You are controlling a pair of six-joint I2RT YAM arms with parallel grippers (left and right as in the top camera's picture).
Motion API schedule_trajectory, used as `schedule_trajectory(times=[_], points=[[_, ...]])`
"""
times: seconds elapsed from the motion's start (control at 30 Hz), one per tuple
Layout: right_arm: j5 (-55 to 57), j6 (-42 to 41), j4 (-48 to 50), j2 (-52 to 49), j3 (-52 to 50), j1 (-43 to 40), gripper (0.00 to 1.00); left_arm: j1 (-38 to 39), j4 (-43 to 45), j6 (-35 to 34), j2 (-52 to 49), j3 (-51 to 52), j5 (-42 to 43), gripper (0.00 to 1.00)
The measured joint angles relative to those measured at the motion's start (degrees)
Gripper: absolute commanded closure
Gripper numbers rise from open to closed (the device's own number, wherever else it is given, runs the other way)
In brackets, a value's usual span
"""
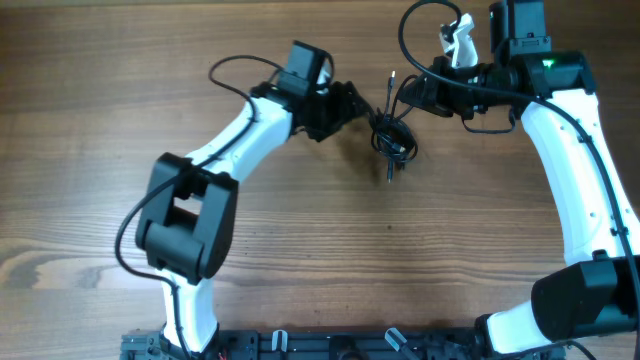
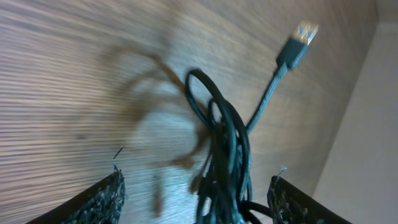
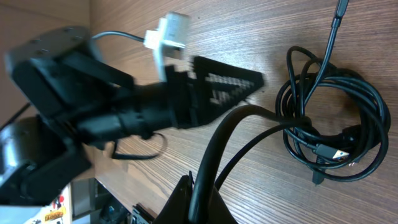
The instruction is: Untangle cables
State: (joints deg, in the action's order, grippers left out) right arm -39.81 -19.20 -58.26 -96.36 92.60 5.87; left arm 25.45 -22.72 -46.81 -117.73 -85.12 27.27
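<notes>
**Right arm holds a strand, left jaws wide for a second grip**

The wooden table (image 1: 300, 250) carries one small dark tangle near its middle. The left arm (image 1: 240, 135) reaches toward it from one side and the right arm (image 1: 570, 130) from the other, so their tools face each other across the knot.

The right gripper (image 3: 198, 193) is clamped together on a single strand that rises from the coil to its fingers. The left gripper (image 2: 202, 199) stands apart, with several strands running down between its pads. As far as the wrist view shows, neither pad touches them.

The cables (image 1: 392, 135) sit in a tight coil of overlapping loops just between the two tools. A USB plug (image 2: 298, 40) pokes out of the bundle on its own lead.

The step in hand looks like setting a second grip so the arms can draw the knot open. The next move calls for the left jaws to close on one strand only, not the one the right holds, and ideally the lead with the free plug. Pinching the whole bundle would likely tighten it.
</notes>
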Motion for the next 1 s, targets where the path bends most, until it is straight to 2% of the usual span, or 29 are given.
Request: schedule_trajectory(times=[0.23,0.43,0.7,0.83,0.9,0.93,0.97,1.0], points=[[0.0,0.0,0.0,0.0,0.0,0.0,0.96,3.7,7.9,-5.0,-1.4,0.0,0.5,0.35],[0.0,0.0,0.0,0.0,0.0,0.0,0.96,4.6,7.8,-7.8,-4.1,0.0,0.5,0.48],[0.0,0.0,0.2,0.0,0.0,0.0,0.96,5.7,7.9,-9.1,-5.0,0.0,-0.3,0.58],[0.0,0.0,0.2,0.0,0.0,0.0,0.96,7.7,8.6,-11.2,-6.4,0.0,-2.6,0.67],[0.0,0.0,0.2,0.0,0.0,0.0,0.96,8.4,8.7,-12.6,-7.2,0.0,-4.1,0.75],[0.0,0.0,0.2,0.0,0.0,0.0,0.96,8.7,8.8,-13.2,-7.3,0.0,-4.8,0.83],[0.0,0.0,0.1,0.0,0.0,0.0,0.96,8.9,9.4,-14.2,-7.5,0.0,-5.2,0.96],[0.0,0.0,0.1,0.0,0.0,0.0,0.96,9.0,10.4,-14.8,-7.5,0.0,-5.9,0.96]])
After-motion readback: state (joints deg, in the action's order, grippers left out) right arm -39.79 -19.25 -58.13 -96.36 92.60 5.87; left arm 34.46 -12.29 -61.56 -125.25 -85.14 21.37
